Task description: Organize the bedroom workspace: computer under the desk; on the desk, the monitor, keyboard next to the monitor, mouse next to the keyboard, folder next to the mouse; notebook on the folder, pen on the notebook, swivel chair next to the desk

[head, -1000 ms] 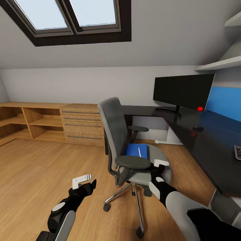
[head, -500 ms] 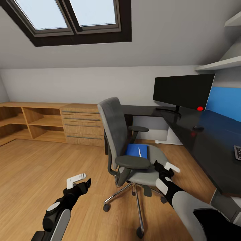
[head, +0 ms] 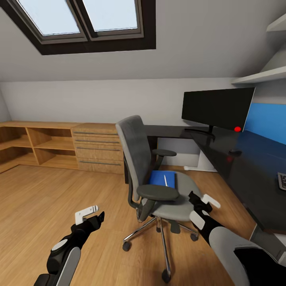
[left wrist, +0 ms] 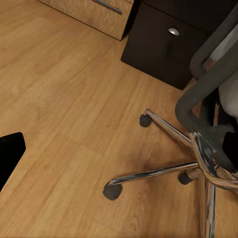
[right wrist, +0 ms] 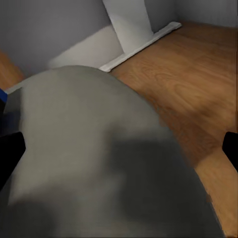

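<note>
**Both arms drawn back from the chair**

Since a second ago my right gripper (head: pixel 206 200) has slid off the seat's front edge toward the desk side, and my left gripper (head: pixel 88 213) has moved further out over the floor. Camera unmoved.

Room: attic bedroom, light wooden plank floor (head: pixel 47 198), sloped ceiling with one two-pane skylight (head: pixel 81 18), low wooden shelf unit with a drawer chest (head: pixel 98 147) along the far wall.

The glossy black L-shaped desk (head: pixel 242 174) runs along the right. On it: one black widescreen monitor (head: pixel 217 107) at the corner, one small dark mouse (head: pixel 235 151) nearer me, and a keyboard (head: pixel 282 180) cut off by the frame edge.

One grey swivel chair (head: pixel 137 159) with chrome star base stands beside the desk, not tucked in. On its seat lies one bright blue folder (head: pixel 161 178) with a thin white pen (head: pixel 165 180) on top. Notebook: cannot make one out.

Right wrist view: grey seat cushion (right wrist: pixel 99 158) close up, blurred; white desk leg (right wrist: pixel 129 25) beyond. Left wrist view: chair castors and a black drawer unit (left wrist: pixel 163 44).

Left claw: fingers spread, holding nothing. Right claw: empty; spread too, judging by its wrist view.
</note>
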You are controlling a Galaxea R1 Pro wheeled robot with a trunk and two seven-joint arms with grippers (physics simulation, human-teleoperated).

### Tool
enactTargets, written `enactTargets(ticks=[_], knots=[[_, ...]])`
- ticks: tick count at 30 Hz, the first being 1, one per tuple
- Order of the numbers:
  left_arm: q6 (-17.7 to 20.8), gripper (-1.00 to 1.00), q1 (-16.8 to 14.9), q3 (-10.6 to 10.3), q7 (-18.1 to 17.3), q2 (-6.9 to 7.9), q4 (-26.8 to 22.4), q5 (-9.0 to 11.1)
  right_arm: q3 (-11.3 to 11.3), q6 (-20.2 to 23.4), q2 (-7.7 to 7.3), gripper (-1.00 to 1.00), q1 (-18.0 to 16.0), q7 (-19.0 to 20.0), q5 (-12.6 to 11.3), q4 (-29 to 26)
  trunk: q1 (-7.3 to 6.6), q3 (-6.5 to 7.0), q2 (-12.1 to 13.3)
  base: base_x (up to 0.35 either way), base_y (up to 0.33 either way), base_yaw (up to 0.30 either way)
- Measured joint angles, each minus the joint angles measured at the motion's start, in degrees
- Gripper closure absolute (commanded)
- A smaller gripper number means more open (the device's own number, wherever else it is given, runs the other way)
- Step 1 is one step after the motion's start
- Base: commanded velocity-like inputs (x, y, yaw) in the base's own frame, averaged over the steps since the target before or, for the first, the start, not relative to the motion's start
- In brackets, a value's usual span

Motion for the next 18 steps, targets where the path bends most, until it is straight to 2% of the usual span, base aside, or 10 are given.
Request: enactTargets(ticks=[2, 3, 5, 10, 14, 18], knots=[[0.0, -1.0, 0.0, 0.06, 0.0, 0.0, 0.0, 0.03, -0.02, -0.01, -0.46, -1.0, 0.0, 0.01, -1.8, 0.04, 0.0, 0.0, 0.0, 0.0, 0.0, 0.0], [-0.03, -1.0, 0.0, 0.53, -0.03, 0.0, 0.0, 0.08, -0.07, -0.02, -1.04, -1.0, 0.0, 0.01, -5.96, 0.04, 0.0, 0.0, 0.0, 0.0, 0.0, 0.0], [-0.04, -1.0, 0.0, 1.38, -0.06, -0.03, 0.0, 0.22, -0.03, -0.01, -1.35, -1.0, 0.0, 0.03, -8.98, 0.02, 0.0, 0.0, 0.0, 0.0, 0.0, 0.0], [-0.07, -1.0, 0.0, 2.59, -0.03, -0.14, 0.0, 1.53, -0.01, -0.01, -1.88, -1.0, -0.01, -0.02, -14.41, -0.09, 0.0, 0.0, 0.0, 0.0, 0.0, 0.0], [-0.09, -1.0, 0.0, 2.78, -0.02, -0.23, 0.01, 2.72, 0.03, -0.26, -2.09, -1.0, -0.01, -0.02, -16.39, -0.23, 0.0, 0.0, 0.0, 0.0, 0.0, 0.0], [-0.1, -1.0, 0.0, 2.84, -0.01, -0.26, 0.01, 3.07, 0.26, -0.55, -2.09, -1.0, -0.01, 0.16, -16.82, -0.36, 0.0, 0.0, 0.0, 0.0, 0.0, 0.0]])
